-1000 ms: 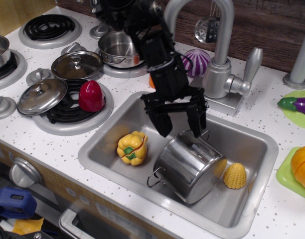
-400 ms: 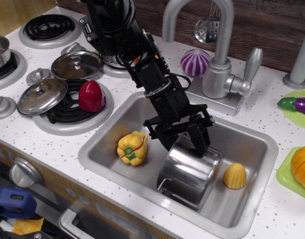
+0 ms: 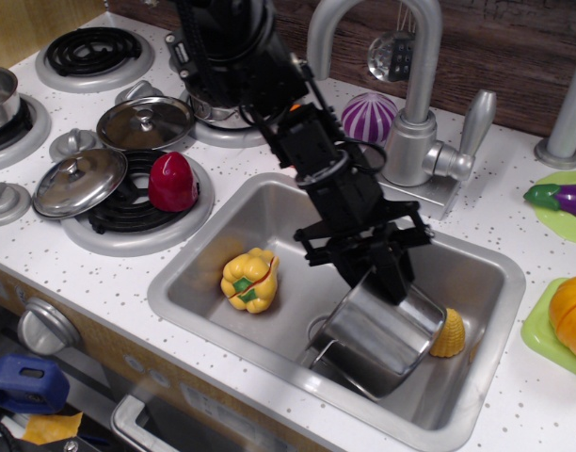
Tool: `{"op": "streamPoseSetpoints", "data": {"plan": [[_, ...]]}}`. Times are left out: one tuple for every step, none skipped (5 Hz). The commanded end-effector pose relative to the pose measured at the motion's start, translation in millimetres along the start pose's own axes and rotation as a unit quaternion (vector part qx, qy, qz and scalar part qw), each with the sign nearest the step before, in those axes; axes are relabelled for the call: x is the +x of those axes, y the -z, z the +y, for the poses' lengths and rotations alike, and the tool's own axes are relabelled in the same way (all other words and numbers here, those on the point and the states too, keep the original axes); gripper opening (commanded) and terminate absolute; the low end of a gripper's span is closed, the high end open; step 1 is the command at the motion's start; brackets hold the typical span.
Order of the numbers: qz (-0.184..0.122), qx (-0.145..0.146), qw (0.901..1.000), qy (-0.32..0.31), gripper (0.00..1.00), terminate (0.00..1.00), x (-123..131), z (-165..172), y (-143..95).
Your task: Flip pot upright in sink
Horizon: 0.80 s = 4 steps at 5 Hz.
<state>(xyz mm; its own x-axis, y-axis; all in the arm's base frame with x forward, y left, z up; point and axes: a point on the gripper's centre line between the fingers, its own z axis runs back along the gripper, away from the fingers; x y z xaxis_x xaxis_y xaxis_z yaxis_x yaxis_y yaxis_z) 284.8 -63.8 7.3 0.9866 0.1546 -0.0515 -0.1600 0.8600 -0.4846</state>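
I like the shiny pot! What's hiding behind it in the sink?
Behind the pot sits a yellow toy corn. Only its right part shows; the pot covers the rest. The pincer hides the pot's top edge.

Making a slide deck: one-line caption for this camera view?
Robot gripper tilting a steel pot inside the sink, beside a yellow pepper.

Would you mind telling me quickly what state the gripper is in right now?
Gripper: down on the tilted pot in the sink, at its upper edge; whether it is clamped cannot be told.
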Motion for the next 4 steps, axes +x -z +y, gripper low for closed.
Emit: {"op": "streamPoseSetpoints", "data": {"plan": [[-0.084, 0.119, 0.9892, 0.020, 1.00, 0.00, 0.2, -10.2, -10.4], [-0.116, 0.148, 0.9820, 0.021, 1.00, 0.00, -1.5, -13.2, -7.1], [-0.138, 0.165, 0.9762, 0.027, 1.00, 0.00, -1.1, -12.6, -4.7], [-0.162, 0.185, 0.9684, 0.041, 1.00, 0.00, -1.0, -11.1, -1.7]]}}
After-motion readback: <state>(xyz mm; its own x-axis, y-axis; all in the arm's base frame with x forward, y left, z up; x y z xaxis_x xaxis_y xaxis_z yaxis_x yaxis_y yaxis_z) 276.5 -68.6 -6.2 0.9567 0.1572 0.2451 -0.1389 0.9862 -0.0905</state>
